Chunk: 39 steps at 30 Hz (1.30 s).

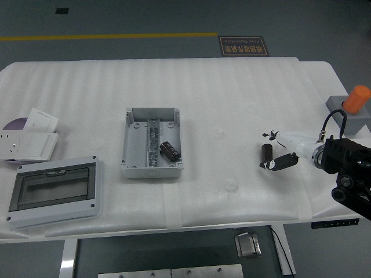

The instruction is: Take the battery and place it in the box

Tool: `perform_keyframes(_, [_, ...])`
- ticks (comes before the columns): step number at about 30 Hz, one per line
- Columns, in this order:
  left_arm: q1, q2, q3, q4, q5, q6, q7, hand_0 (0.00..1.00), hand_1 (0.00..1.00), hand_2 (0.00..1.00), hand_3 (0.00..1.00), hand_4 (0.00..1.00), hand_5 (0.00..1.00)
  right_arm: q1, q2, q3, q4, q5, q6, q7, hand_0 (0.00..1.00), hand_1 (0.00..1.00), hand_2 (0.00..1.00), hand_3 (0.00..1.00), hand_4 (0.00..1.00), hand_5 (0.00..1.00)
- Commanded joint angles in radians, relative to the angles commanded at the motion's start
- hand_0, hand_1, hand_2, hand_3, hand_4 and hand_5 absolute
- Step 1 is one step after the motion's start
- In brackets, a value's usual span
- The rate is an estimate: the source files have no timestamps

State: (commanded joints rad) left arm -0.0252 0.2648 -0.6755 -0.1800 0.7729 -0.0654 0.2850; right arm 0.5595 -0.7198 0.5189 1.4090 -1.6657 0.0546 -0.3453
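The right hand [282,149] comes in from the right edge, low over the white surface [232,104]. Its white fingers [288,138] and one dark finger reach to the left, toward a dark battery [266,154] that stands on the surface just beside the fingertips. The dark finger seems to touch the bottom of the battery, but I cannot tell if the hand really grips it; the fingers look partly apart.

The grey box [151,142] lies open near the middle of the surface, well apart from the hand. Inside it, on the right side of the metal rail, another battery [169,149] lies tilted.

At the left there is a flat cover with a dark window [53,190], and behind it some white plates [30,136]. At the far right stands a grey block with an orange button [353,106].
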Motion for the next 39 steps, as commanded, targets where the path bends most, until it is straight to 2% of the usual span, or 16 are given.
perform_keyframes(9, [-0.001,0.0,0.01,0.0,-0.011,0.001,-0.01,0.656,0.671,0.556,0.585,0.633,0.443,0.003,0.01,-0.025,-0.017,-0.028,-0.033,0.007,0.798,0.823,0.893,0.969,0.876,0.52])
perform_keyframes(10, [-0.002,0.0,0.012,0.0,-0.013,0.002,-0.011,0.655,0.672,0.556,0.586,0.604,0.432,0.003,0.01,-0.026,-0.018,-0.032,-0.037,0.008,0.762,0.803,0.852,0.941,0.874,0.511])
perform_keyframes(15, [-0.003,0.0,0.015,0.0,-0.016,0.002,-0.015,0.655,0.672,0.556,0.586,0.604,0.432,0.002,0.008,-0.03,-0.02,-0.041,-0.049,0.01,0.762,0.803,0.852,0.941,0.874,0.511])
perform_keyframes(16, [-0.003,0.0,0.016,0.0,-0.017,0.003,-0.016,0.654,0.671,0.556,0.586,0.6,0.435,0.001,0.008,-0.031,-0.021,-0.043,-0.05,0.01,0.712,0.747,0.744,0.798,0.681,0.267])
perform_keyframes(21, [-0.004,0.001,0.019,0.0,-0.019,0.002,-0.018,0.654,0.671,0.556,0.586,0.6,0.435,-0.004,0.007,-0.035,-0.028,-0.055,-0.053,0.012,0.712,0.747,0.744,0.798,0.681,0.267])
perform_keyframes(22, [-0.004,0.001,0.02,0.0,-0.019,0.002,-0.018,0.653,0.671,0.557,0.588,0.603,0.438,-0.005,0.007,-0.036,-0.029,-0.055,-0.053,0.012,0.688,0.717,0.682,0.71,0.538,0.198])
perform_keyframes(27, [-0.005,0.001,0.025,0.0,-0.023,0.001,-0.021,0.653,0.671,0.557,0.588,0.603,0.438,-0.009,0.006,-0.044,-0.028,-0.057,-0.056,0.013,0.688,0.717,0.682,0.71,0.538,0.198])
perform_keyframes(28, [-0.005,0.001,0.025,0.0,-0.022,0.001,-0.021,0.653,0.671,0.558,0.589,0.6,0.439,-0.01,0.006,-0.046,-0.027,-0.057,-0.057,0.014,0.67,0.687,0.661,0.7,0.42,0.148])
perform_keyframes(39, [-0.006,0.001,0.026,0.0,-0.021,0.004,-0.029,0.653,0.671,0.557,0.589,0.598,0.439,-0.016,0.007,-0.028,0.003,-0.061,-0.088,0.027,0.67,0.689,0.66,0.701,0.414,0.151])
